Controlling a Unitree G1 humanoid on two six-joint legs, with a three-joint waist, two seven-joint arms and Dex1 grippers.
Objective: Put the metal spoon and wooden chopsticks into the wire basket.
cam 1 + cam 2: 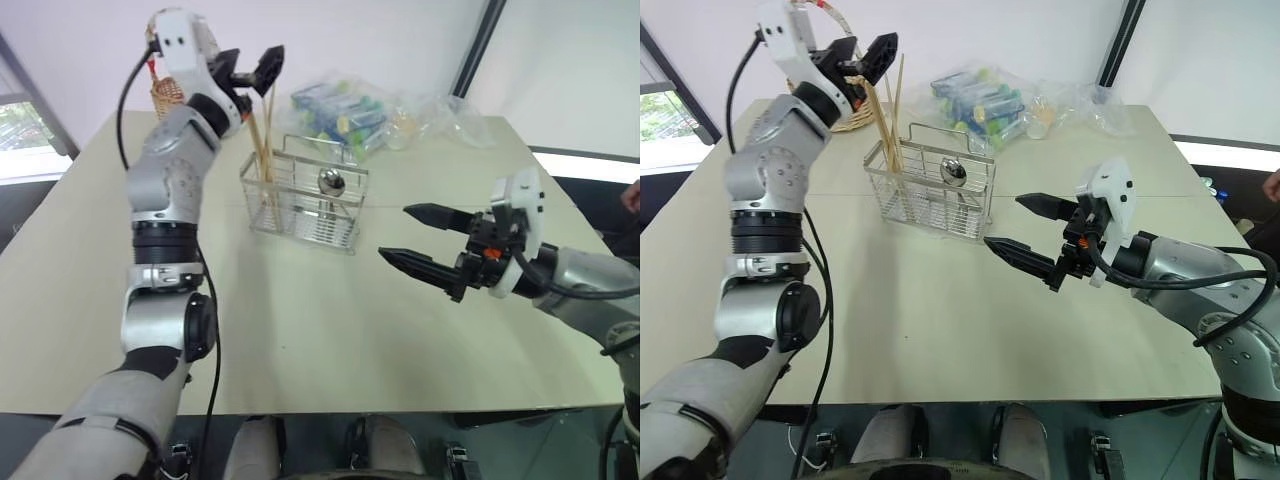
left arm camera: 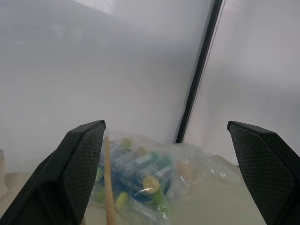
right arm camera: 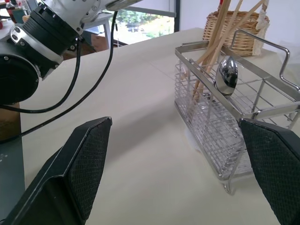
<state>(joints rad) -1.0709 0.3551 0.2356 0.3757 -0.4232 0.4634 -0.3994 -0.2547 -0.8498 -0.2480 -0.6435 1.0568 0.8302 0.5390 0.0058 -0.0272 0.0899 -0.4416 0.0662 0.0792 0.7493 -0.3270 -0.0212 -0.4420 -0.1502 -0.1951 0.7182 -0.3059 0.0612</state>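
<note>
Standing in the wire basket (image 1: 305, 205): wooden chopsticks (image 1: 263, 150), metal spoon (image 1: 331, 182).

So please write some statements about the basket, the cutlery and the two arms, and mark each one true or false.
1. The wooden chopsticks stand inside the wire basket. True.
2. The metal spoon lies flat on the table beside the basket. False: it stands in the basket, bowl up.
3. The left gripper is clamped on the chopsticks. False: its jaws are open, above the chopstick tops.
4. The right gripper has open jaws with nothing between them. True.
5. A woven wicker basket is on the table behind the wire basket. True.
6. The plastic bag of tubes sits inside the wire basket. False: it lies on the table beyond it.
</note>
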